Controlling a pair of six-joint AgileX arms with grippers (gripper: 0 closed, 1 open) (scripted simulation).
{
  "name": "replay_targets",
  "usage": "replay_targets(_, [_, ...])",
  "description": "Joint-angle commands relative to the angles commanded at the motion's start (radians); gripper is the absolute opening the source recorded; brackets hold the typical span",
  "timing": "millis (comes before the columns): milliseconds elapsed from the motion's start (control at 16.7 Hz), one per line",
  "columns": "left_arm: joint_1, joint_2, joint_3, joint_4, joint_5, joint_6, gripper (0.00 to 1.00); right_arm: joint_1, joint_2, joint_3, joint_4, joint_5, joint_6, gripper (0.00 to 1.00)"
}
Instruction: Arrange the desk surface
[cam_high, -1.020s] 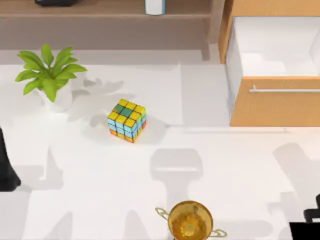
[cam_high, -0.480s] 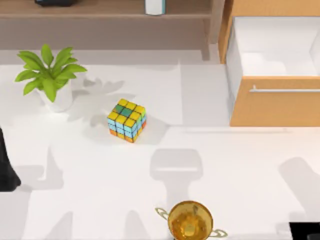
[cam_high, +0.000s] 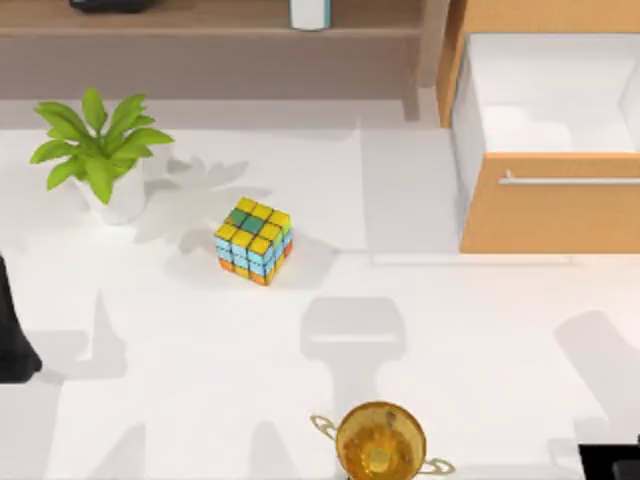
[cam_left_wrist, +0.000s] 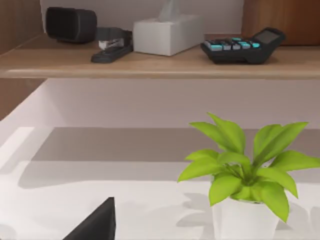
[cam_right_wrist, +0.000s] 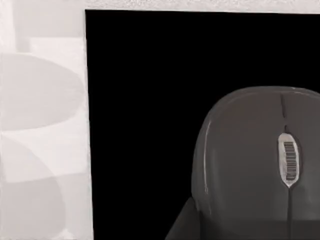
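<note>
**While the mouse sits on its mat, line up before letting go**

Since the right wrist view looks straight down on a grey mouse (cam_right_wrist: 255, 160) lying on a black mat (cam_right_wrist: 145, 100), I judge the step in hand to be the setting down of that mouse by the right arm. The mat's corner sits at the lower right of the top view, on the desk surface (cam_high: 200, 380), the wide white top that runs across most of that frame. A dark sliver of the right gripper (cam_right_wrist: 182, 222) shows beside the mouse; whether it is spread or pressed together I cannot tell.

To do this well, the mouse should be kept steady at the gripper's fingers, since one already rests against its side. The grip should stay across the narrow sides, not along the length (the rounded back would probably slip out). A straight descent, ending softly on the mat, keeps the mat from being dragged.

The left arm rests at the left edge of the top view. Its gripper (cam_left_wrist: 97, 222) faces the potted plant (cam_high: 100, 150) and the wooden shelf (cam_left_wrist: 150, 62), and its state I cannot tell either. The coloured cube (cam_high: 253, 240), the gold cup (cam_high: 380, 440) and the open drawer (cam_high: 550, 120) lie well apart from the mat, so none should hinder the placing.
</note>
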Motion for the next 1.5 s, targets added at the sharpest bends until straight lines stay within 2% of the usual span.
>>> replay_targets(900, [0.000,0.000,0.000,0.000,0.000,0.000,1.00,0.003,-0.035,0.039,0.041,0.003,0.000,0.00])
replay_targets(1500, [0.000,0.000,0.000,0.000,0.000,0.000,1.00,0.001,0.013,-0.038,0.053,0.000,-0.004,0.00])
